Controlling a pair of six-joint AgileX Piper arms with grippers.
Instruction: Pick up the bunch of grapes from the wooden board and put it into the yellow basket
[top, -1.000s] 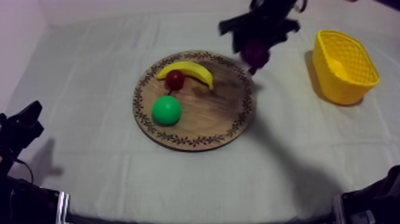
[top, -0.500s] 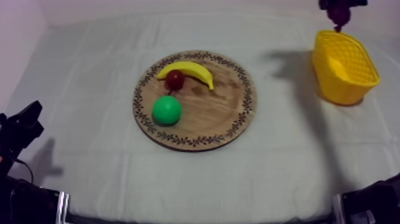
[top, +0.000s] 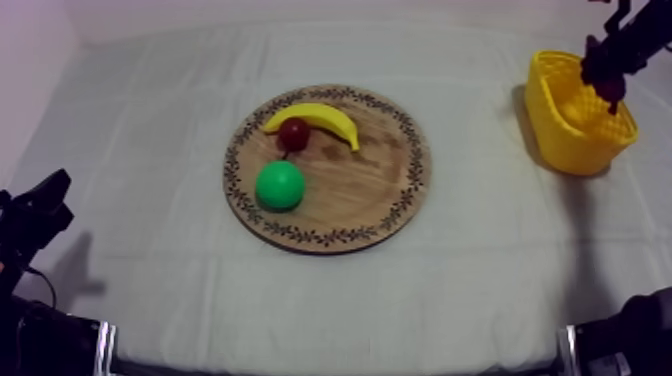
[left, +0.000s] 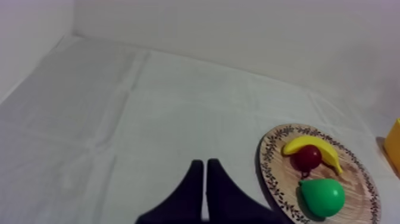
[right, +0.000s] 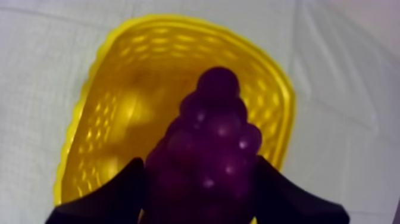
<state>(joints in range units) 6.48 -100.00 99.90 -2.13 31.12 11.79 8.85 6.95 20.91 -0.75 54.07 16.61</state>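
Both black fingers (right: 113, 193) of my right gripper (right: 199, 196) clamp the knobbly purple bunch of grapes (right: 211, 137) above the yellow latticed plastic basket (right: 119, 89), apparently for dropping inside; my left gripper (left: 205, 168) rests closed, empty.

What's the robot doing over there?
The right gripper is shut on the grapes and holds them right over the yellow basket. It has not let them go yet. The left gripper rests shut above the cloth, beside the board. On the board lie a banana, a small red fruit and a pear.
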